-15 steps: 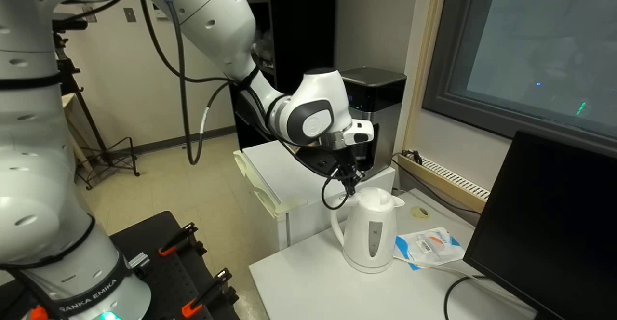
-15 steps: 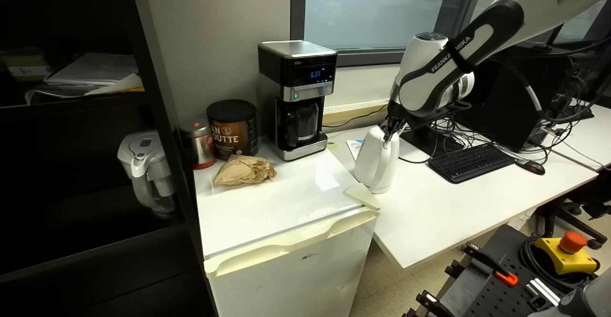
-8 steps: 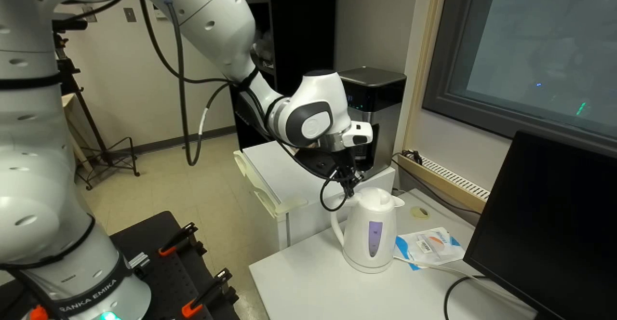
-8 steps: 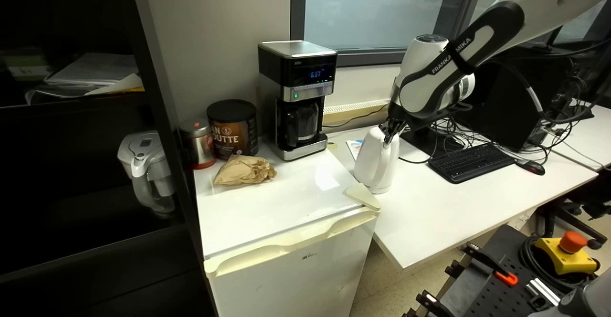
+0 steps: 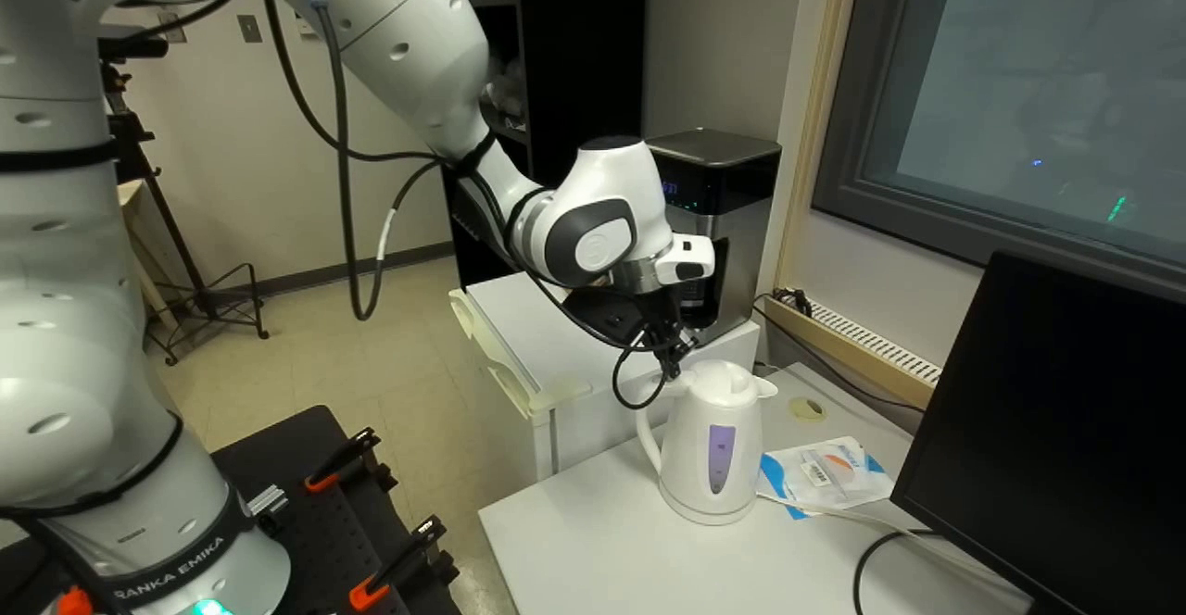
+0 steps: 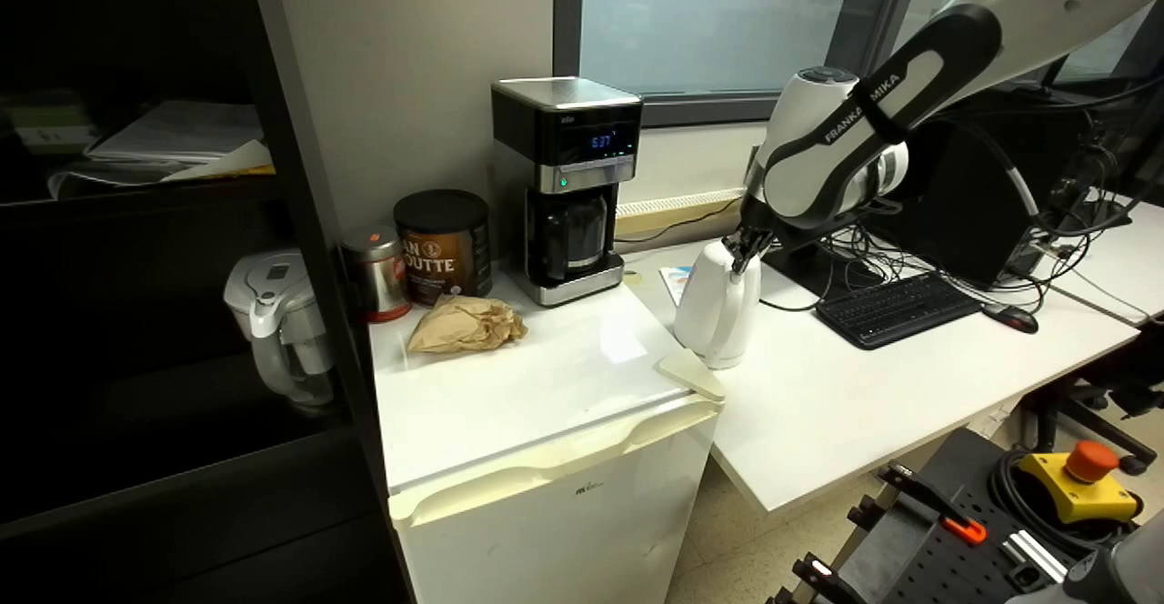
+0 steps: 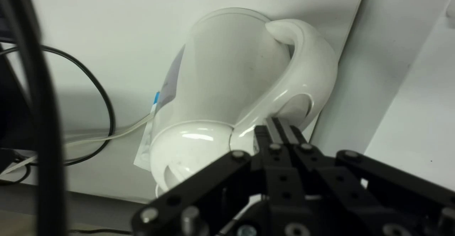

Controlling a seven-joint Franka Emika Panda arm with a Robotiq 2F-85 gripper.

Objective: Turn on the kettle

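The white kettle stands upright on the white desk in both exterior views [image 5: 686,476] [image 6: 702,313]. Its water window [image 5: 720,458] glows purple; it also shows at the kettle's side in the wrist view [image 7: 173,81]. In the wrist view the kettle [image 7: 231,69] has its looped handle [image 7: 320,65] toward the right, with an oval recessed switch [image 7: 295,107] at the handle's top. My gripper [image 7: 281,120] is shut with nothing between its fingers. Its fingertips are at the switch and hide part of it. The gripper also shows over the handle top in both exterior views [image 5: 671,370] [image 6: 739,263].
The coffee maker [image 6: 564,186], a coffee can [image 6: 443,254] and a paper bag [image 6: 466,324] stand on the white fridge [image 6: 536,386]. A monitor [image 5: 1056,439] and a white packet [image 5: 825,471] are beside the kettle. A black cable loop [image 5: 619,383] hangs at the gripper.
The kettle's water window has turned from grey to glowing purple. My gripper and wrist have hardly moved. The kettle has not moved.
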